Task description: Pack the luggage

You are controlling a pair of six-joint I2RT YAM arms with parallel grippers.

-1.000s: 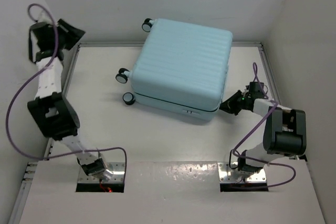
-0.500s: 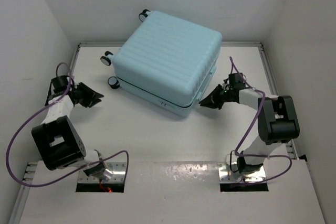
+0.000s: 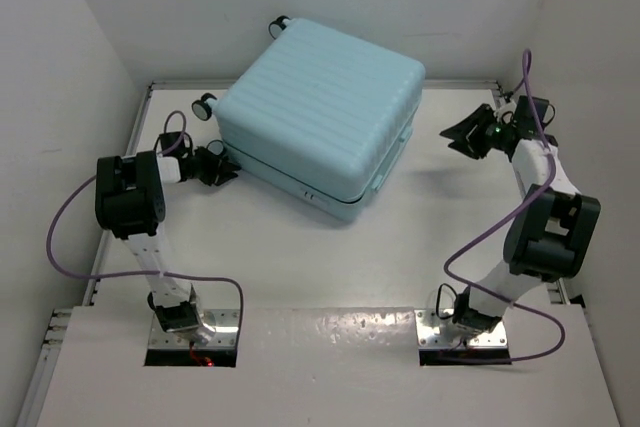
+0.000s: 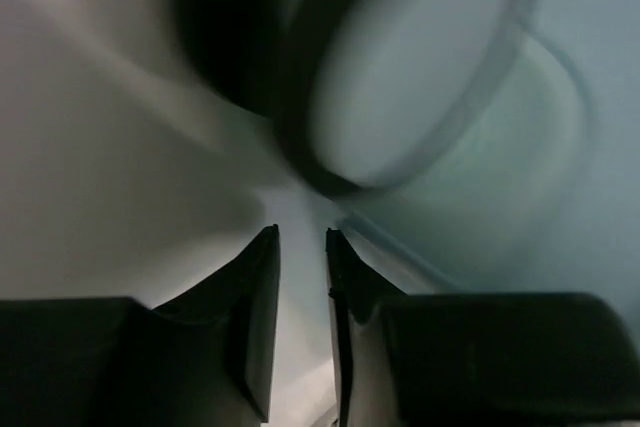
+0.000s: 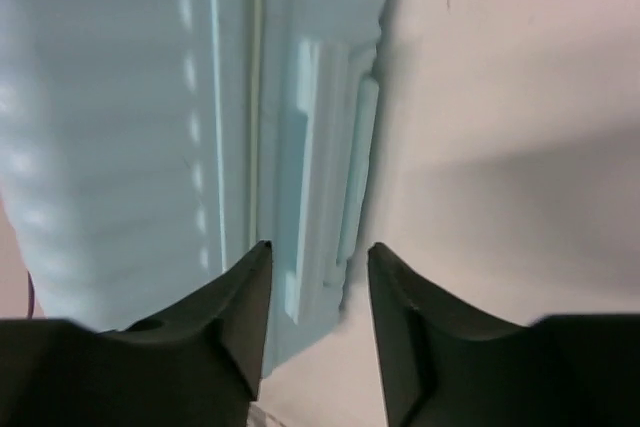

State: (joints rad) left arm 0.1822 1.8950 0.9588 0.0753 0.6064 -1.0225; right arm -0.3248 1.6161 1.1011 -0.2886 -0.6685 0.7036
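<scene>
Both arms have repositioned, yet your luggage (image 3: 320, 112), upper-centre on the desk (image 3: 300, 257), remains unopened: left jaws narrowly parted, empty beside its wheel (image 4: 410, 57); right jaws released, withdrawn upper right.

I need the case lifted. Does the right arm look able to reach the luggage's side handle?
Probably yes: the right gripper, jaws apart and empty, faces the side handle of the luggage with nothing between them.
</scene>
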